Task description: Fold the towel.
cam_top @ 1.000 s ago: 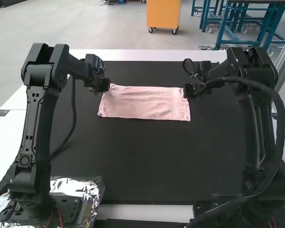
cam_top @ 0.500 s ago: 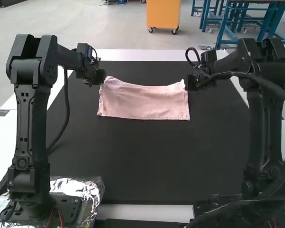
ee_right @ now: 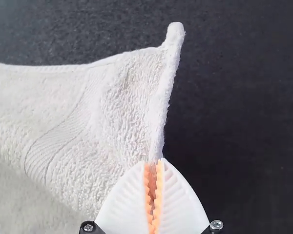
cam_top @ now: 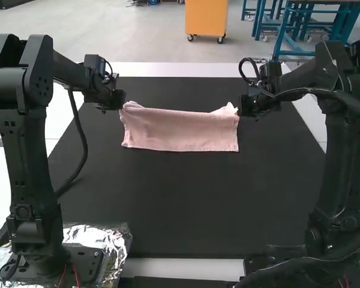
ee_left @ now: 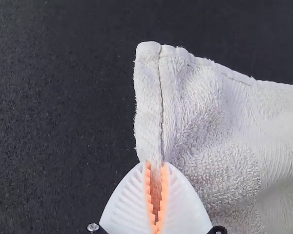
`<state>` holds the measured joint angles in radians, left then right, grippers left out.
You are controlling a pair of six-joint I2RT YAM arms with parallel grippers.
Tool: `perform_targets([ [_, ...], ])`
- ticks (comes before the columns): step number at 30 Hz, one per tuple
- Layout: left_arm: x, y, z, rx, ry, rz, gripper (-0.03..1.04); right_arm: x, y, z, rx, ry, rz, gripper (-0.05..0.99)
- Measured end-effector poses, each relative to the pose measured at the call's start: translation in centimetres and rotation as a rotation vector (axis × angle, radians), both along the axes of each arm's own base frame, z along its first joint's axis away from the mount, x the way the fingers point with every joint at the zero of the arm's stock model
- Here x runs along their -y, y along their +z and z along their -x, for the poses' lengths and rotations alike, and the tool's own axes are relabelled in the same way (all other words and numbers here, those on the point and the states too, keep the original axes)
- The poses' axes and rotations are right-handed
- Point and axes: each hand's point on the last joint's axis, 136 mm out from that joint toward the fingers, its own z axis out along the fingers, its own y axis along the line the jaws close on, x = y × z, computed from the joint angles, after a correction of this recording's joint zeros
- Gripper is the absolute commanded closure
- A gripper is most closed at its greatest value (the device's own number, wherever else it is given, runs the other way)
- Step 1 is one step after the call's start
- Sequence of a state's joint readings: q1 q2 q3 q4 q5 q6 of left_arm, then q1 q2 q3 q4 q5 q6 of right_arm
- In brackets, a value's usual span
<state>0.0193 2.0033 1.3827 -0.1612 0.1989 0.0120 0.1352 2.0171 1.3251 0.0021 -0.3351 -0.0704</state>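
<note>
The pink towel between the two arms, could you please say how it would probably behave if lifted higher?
The towel would likely hang floppy, as its far edge sags between the left gripper and the right gripper. Its looped, fuzzy surface suggests it should grip rather than slip.

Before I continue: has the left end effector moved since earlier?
Yes: in the high view, the left end effector shifted left, nearer the left edge of the black mat.
</note>
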Motion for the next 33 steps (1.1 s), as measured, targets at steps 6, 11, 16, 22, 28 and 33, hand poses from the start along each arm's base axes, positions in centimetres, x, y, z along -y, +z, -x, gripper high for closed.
perform_targets([
  [6, 0.1, 0.0, 2.3, 0.028, -0.009, -0.004, 0.99, 0.2, 0.4, 2.2, -0.010, 0.004, -0.004, 0.96],
  [11, 0.1, -0.9, 4.4, 0.011, -0.010, -0.004, 0.99, 0.4, -1.1, 4.3, -0.054, 0.004, -0.008, 0.96],
  [16, 0.2, -2.0, 6.3, 0.002, -0.012, -0.003, 0.99, 0.5, -2.0, 6.0, -0.078, 0.001, -0.014, 0.96],
  [22, 0.3, -3.4, 8.0, -0.016, -0.015, -0.003, 0.99, 0.7, -3.2, 7.6, -0.097, 0.001, -0.015, 0.96],
  [28, 0.3, -4.3, 9.2, 0.008, -0.017, -0.006, 0.97, 0.9, -4.9, 8.9, -0.109, -0.002, -0.016, 0.75],
  [33, 0.4, -6.1, 10.8, -0.010, -0.022, -0.009, 0.20, 1.1, -6.0, 9.8, -0.110, -0.009, -0.019, 0.09],
])
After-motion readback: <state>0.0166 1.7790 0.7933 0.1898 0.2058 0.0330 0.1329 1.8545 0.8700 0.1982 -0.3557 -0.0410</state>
